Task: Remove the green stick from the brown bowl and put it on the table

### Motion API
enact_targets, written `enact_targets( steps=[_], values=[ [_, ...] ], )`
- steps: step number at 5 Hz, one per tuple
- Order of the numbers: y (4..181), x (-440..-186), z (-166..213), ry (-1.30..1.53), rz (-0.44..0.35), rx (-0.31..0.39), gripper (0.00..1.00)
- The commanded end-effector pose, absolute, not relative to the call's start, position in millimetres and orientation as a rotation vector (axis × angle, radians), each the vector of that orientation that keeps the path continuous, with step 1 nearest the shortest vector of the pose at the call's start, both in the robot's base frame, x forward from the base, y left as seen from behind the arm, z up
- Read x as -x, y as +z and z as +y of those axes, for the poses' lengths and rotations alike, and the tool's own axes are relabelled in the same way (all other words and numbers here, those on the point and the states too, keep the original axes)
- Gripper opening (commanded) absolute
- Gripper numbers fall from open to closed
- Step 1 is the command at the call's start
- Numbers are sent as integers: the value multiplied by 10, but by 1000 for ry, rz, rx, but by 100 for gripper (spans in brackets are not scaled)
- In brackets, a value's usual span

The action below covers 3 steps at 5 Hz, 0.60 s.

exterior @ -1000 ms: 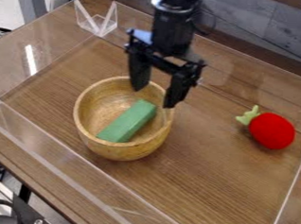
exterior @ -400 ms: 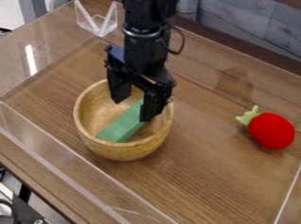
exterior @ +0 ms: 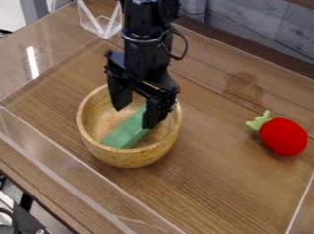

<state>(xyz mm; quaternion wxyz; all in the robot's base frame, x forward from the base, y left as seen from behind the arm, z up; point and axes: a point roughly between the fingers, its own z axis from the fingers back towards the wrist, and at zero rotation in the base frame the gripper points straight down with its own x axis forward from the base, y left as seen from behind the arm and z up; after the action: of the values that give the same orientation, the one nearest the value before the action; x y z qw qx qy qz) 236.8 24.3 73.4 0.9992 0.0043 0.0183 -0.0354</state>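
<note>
Well, the tool (exterior: pixel 139 107) is down in the brown bowl (exterior: pixel 90 135) with its fingers spread, one on each side of the green stick (exterior: pixel 125 137), which lies slantwise inside, its lower end towards the table's (exterior: pixel 236 182) front edge. From where I stand, the fingers look to be over the far half of the stick only, so closing there could let the near end swing or slip out. The far wall sits close too; a finger might catch it and drag the whole bowl along. Compared with a second ago, the tool is lower and nearer the stick, while stick and bowl haven't moved.
</note>
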Motion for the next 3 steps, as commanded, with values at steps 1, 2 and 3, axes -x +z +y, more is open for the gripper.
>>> enact_targets(
  steps=[1, 2, 3],
  values=[
    [788, -2510, 285, -1, -15, -16, 100],
    [741, -2610, 302, 37, -18, -17, 100],
    [584, -2563, 378, 44, -22, -15, 100]
  ],
)
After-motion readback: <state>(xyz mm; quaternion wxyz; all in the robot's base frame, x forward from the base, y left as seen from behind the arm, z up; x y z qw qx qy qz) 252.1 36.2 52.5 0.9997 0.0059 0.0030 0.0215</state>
